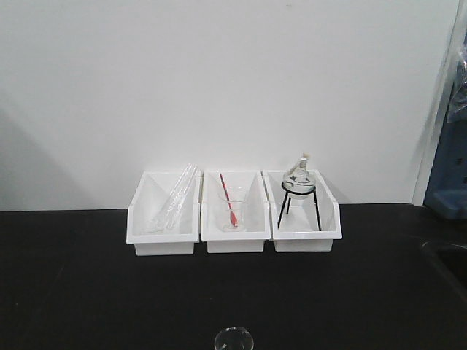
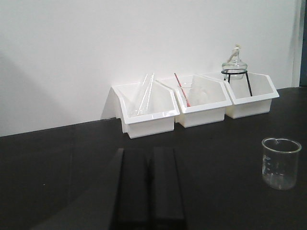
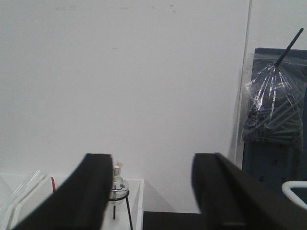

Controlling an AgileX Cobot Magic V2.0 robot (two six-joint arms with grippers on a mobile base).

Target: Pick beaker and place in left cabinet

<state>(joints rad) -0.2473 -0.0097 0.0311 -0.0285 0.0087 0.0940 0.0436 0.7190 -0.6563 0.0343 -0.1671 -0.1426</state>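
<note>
Left arm pose: my left gripper [image 2: 150, 152] sits low and level over the black bench [image 1: 73, 292], aimed towards the white wall [image 1: 219, 87].
Left fingers: pressed together, only a thin seam between them, nothing held.
Right arm pose: my right gripper [image 3: 152, 163] is held higher and faces the wall.
Right fingers: spread wide, with nothing in the gap.
Beaker: the beaker [image 2: 280, 164] stands upright on the bench, ahead of my left fingers and off to their right, well apart from them; faint white marks show on its wall.
Front view only: three white bins in a row against the wall. The left bin [image 1: 164, 244] holds leaning glass tubes [image 1: 175, 200], the middle bin [image 1: 235, 243] a second beaker with a red rod [image 1: 233, 210], and the right bin [image 1: 305, 242] a glass lamp [image 1: 298, 177] on a black tripod [image 1: 284, 205]. Only the beaker's rim [image 1: 233, 340] shows, at the bottom edge, well in front of the bins.
Right wrist view only: a clear bag of dark rods [image 3: 276, 105] hangs against a blue panel [image 3: 288, 163].
</note>
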